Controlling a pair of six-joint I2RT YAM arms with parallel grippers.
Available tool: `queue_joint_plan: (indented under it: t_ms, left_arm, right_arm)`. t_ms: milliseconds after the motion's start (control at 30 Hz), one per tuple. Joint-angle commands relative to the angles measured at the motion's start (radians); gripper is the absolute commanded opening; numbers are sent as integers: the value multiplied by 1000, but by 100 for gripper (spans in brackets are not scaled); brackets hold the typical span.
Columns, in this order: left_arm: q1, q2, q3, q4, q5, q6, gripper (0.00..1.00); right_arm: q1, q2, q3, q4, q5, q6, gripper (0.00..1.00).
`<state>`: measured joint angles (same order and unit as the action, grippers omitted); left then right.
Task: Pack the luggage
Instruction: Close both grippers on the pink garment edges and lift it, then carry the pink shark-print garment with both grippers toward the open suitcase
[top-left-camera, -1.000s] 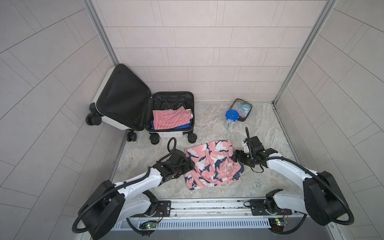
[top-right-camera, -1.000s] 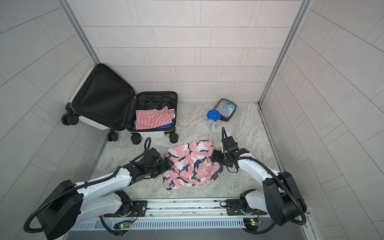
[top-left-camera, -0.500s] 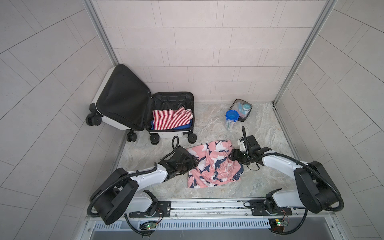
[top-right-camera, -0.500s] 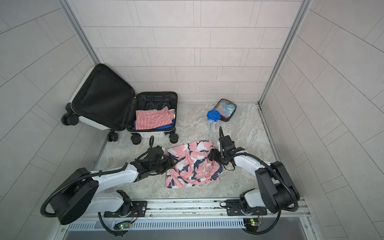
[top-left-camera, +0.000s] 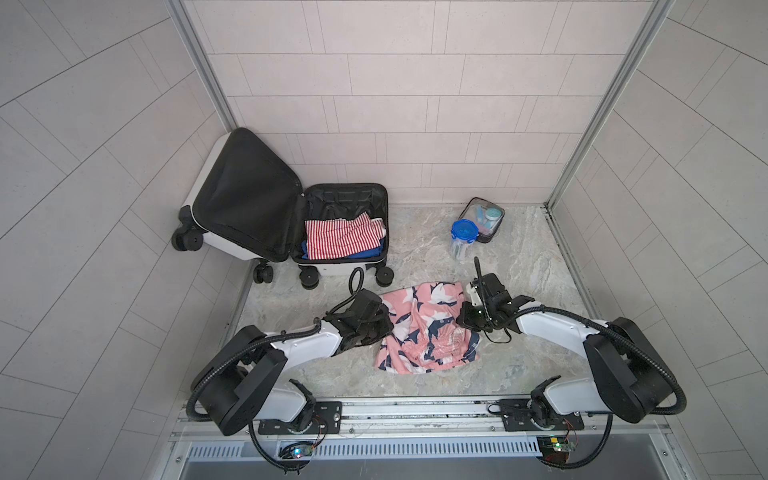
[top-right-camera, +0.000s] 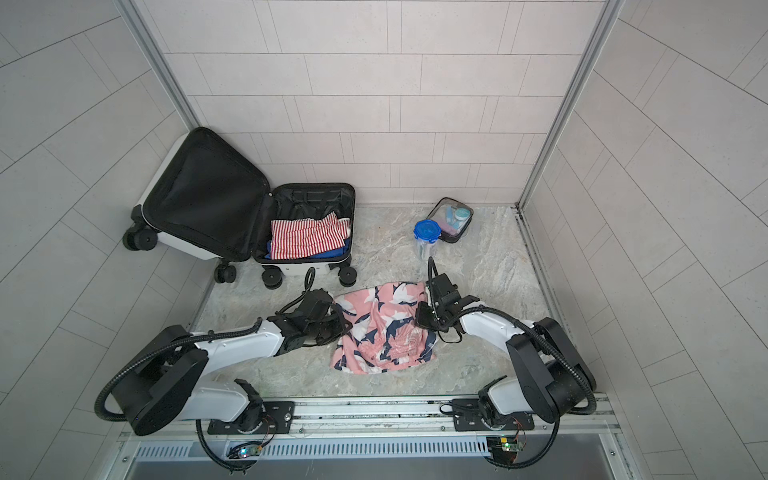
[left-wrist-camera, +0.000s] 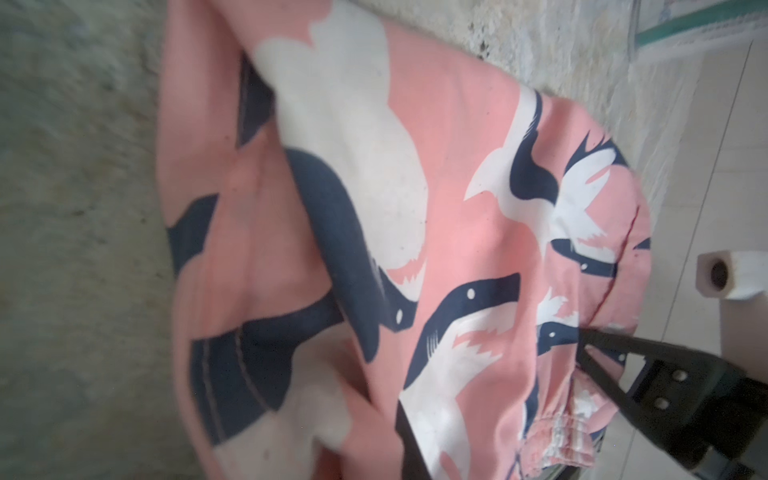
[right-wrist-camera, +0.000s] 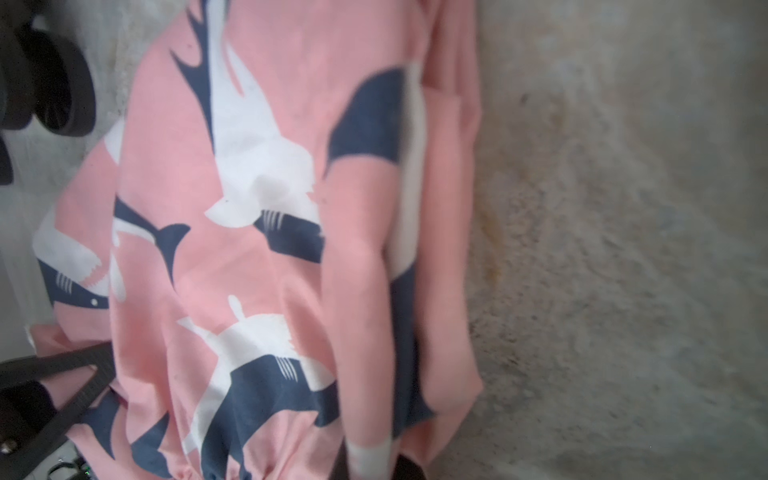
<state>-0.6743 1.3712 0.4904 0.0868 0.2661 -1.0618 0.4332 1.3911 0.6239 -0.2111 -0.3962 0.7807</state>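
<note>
The luggage (top-left-camera: 249, 195) lies open in the far left corner, well apart from both my grippers, beyond the left one. My left gripper (top-left-camera: 384, 326) and my right gripper (top-left-camera: 463, 322) are each clamped on one side of the pink shorts (top-left-camera: 424, 332), which lie on the floor (top-left-camera: 519, 257) between them. In each wrist view the blurred cloth fills only part of the picture. My own fingertips are cut off there, and of the luggage I see only one dark wheel (right-wrist-camera: 45, 91).
</note>
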Motion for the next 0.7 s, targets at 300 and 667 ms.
queue_joint_plan:
  t_ms: [300,667]
  left_arm:
    - [2,-175,190,-338,-99,132,0]
    - [21,-260,326,-498,-228,228,0]
  right_arm:
    - [60,-136,155,-121,40,31,0]
    - [120,-137,335,-197,51,25,0]
